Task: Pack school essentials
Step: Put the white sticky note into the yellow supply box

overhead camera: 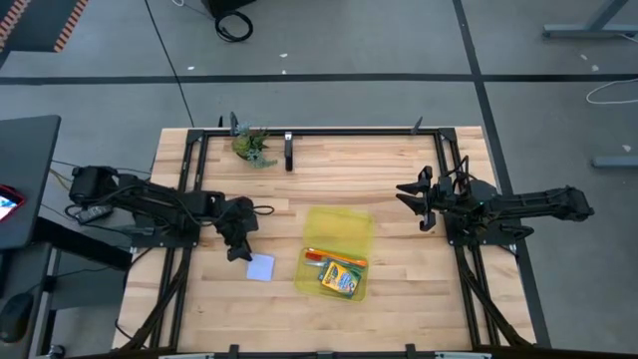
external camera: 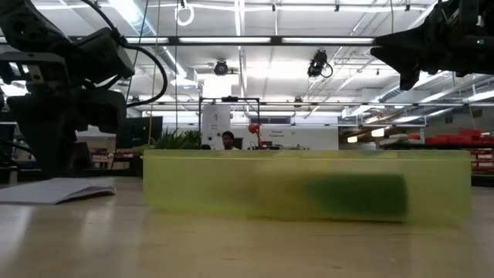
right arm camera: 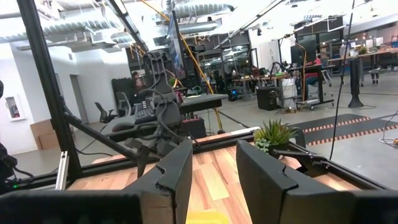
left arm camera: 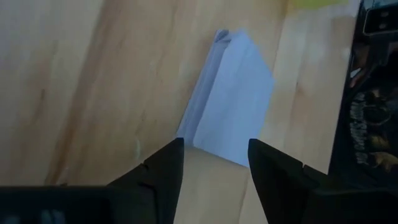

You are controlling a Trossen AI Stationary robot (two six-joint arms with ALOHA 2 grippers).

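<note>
A pale blue square note pad (overhead camera: 261,267) lies flat on the wooden table, left of a translucent yellow case (overhead camera: 339,227). A yellow-green crayon box (overhead camera: 342,278) and an orange pencil (overhead camera: 321,256) lie in the case. My left gripper (overhead camera: 239,249) slants down at the pad's left side. It is open, with its fingers at either side of the pad's near edge (left arm camera: 211,146). My right gripper (overhead camera: 411,199) hangs open in the air over the table's right part, holding nothing.
A greenish leafy clump (overhead camera: 251,147) sits at the far edge beside a dark clamp (overhead camera: 289,152). Black frame rails (overhead camera: 329,131) run along the far side and both side edges of the table. Bare wood (overhead camera: 399,289) lies right of the case.
</note>
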